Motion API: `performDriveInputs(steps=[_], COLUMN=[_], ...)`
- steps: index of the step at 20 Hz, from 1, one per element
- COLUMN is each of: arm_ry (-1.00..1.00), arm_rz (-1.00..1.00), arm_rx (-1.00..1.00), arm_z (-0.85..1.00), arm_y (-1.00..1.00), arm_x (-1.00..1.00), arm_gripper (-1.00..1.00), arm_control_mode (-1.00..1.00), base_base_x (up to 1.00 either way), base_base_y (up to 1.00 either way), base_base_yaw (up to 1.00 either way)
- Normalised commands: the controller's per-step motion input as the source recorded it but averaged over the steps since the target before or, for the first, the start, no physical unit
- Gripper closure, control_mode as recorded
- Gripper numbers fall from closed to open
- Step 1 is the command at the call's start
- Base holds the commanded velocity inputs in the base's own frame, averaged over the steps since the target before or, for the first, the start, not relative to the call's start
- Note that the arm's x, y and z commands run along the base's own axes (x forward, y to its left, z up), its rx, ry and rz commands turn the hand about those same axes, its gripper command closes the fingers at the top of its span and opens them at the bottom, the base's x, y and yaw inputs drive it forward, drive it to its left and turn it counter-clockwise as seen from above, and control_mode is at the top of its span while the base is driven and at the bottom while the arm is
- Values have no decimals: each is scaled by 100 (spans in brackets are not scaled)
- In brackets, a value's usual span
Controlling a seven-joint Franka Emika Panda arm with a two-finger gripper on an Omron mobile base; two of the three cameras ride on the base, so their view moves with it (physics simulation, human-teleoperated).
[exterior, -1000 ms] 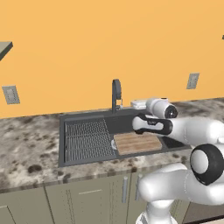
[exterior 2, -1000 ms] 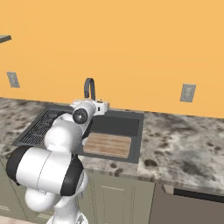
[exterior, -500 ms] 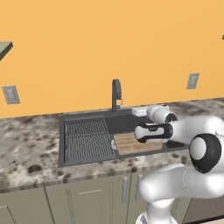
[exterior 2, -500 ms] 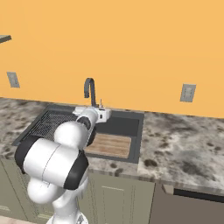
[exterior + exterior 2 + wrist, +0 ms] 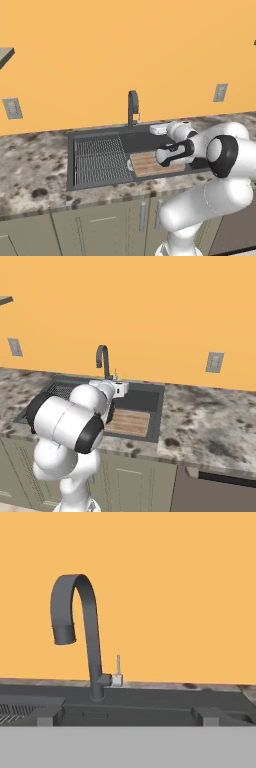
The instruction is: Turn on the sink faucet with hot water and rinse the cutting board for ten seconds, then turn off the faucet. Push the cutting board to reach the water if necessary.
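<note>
Ridged dark drying rack [image 5: 98, 160] fills the left part of the sink [image 5: 75, 186], a wide dark grey basin sunk into the speckled granite worktop [image 5: 30, 170]. Behind it, at the back rim, stands the sink faucet [image 5: 82, 632], slim and dark with a tall arched spout and a small pale lever upright at its side. Just right of the rack lies the cutting board [image 5: 150, 162], flat, light-brown and plank-striped, across the front of the basin, level with the rim. Above the basin's right part the gripper [image 5: 127, 714] hangs with its jaws spread wide, holding nothing, facing the faucet.
</note>
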Motion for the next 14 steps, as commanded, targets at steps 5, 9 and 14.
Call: performDriveInputs(steps=[5, 9, 14], arm_ry=[0, 0, 0], arm_rz=[0, 0, 0], arm_rx=[0, 0, 0], arm_z=[-6, 0, -7], arm_y=[0, 0, 0], arm_x=[28, 24, 26], arm_gripper=[-100, -100, -100], arm_control_mode=[-100, -100, -100], base_base_x=[0, 0, 0], base_base_y=[0, 0, 0], base_base_yaw=[0, 0, 0])
